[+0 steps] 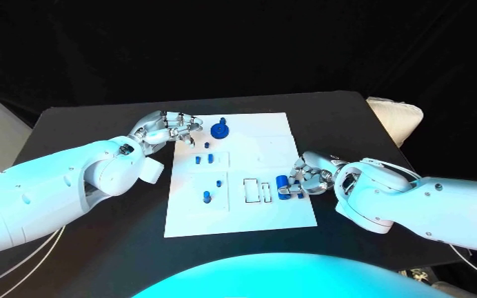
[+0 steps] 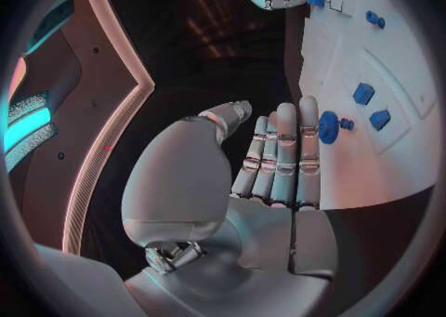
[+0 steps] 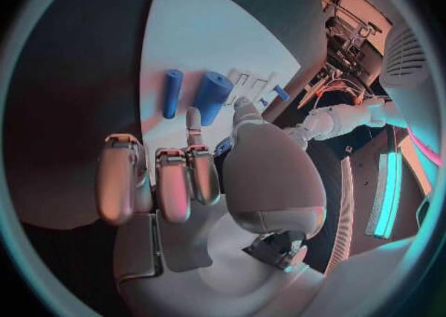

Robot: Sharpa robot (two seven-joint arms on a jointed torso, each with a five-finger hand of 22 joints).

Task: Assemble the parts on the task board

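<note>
Left robot hand [image 1: 171, 127] spread beside the round blue part [image 1: 220, 131]; right robot hand [image 1: 310, 176] shut beside a blue cylinder [image 1: 285, 186]

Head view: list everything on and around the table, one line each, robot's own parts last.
Table: one, black, under everything.
Task board: one, white plate, middle of the table.
Round part: one, blue, far end of the board, beside the left hand.
Small parts: several, blue, scattered on the board's left half; exact count unclear.
Cylinder parts: two, blue, at the board's right edge beside the right hand; whether it holds one is unclear.
Pale padded object: one, off-white, beyond the table's right edge.
Left hand: one, silver, at the board's far left edge, fingers extended.
Right hand: one, silver, at the board's right edge, fingers curled.
</note>
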